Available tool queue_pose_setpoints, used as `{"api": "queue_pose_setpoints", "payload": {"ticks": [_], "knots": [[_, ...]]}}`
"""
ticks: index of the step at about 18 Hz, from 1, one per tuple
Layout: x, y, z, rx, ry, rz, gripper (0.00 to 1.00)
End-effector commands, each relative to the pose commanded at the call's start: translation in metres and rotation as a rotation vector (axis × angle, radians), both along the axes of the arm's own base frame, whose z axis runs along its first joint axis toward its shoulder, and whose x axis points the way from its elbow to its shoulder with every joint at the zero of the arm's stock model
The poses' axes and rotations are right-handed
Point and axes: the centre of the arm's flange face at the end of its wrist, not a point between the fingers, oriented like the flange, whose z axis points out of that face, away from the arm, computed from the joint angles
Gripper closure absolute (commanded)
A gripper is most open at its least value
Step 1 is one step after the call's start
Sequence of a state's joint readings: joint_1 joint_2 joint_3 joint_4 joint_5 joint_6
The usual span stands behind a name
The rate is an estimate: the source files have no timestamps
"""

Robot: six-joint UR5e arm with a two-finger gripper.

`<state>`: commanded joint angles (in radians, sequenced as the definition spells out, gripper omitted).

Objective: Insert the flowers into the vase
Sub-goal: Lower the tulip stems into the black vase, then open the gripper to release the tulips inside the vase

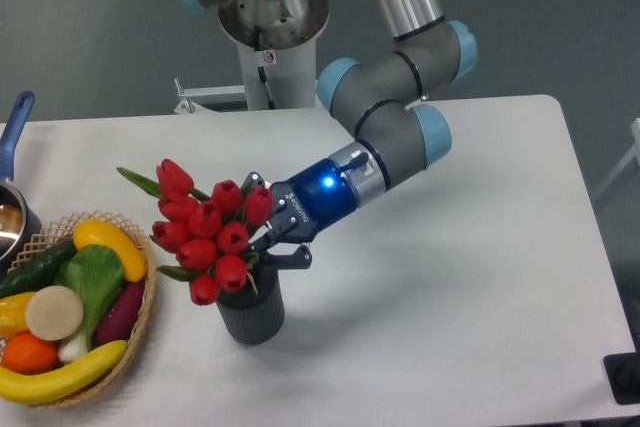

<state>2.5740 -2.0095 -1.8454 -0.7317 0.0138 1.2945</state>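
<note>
The flowers, a bunch of red tulip heads with green leaves, lean to the left over the dark grey ribbed vase. Their stems go down into the vase's mouth and are hidden there. The lowest heads hang over the vase's left rim. My gripper reaches in from the right, just above the rim, and is shut on the bunch at the base of the heads. A blue light glows on the wrist behind it.
A wicker basket with a banana, a cucumber, an orange and other fruit and vegetables stands at the front left, close to the vase. A pot with a blue handle sits at the left edge. The robot's base stands at the back.
</note>
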Motion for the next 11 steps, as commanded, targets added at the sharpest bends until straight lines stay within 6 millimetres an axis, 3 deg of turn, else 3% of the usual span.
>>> {"api": "queue_pose_setpoints", "payload": {"ticks": [5, 11], "knots": [[0.003, -0.003, -0.027, 0.018, 0.026, 0.000, 0.70], [0.010, -0.008, -0.038, 0.007, 0.011, 0.002, 0.70]]}}
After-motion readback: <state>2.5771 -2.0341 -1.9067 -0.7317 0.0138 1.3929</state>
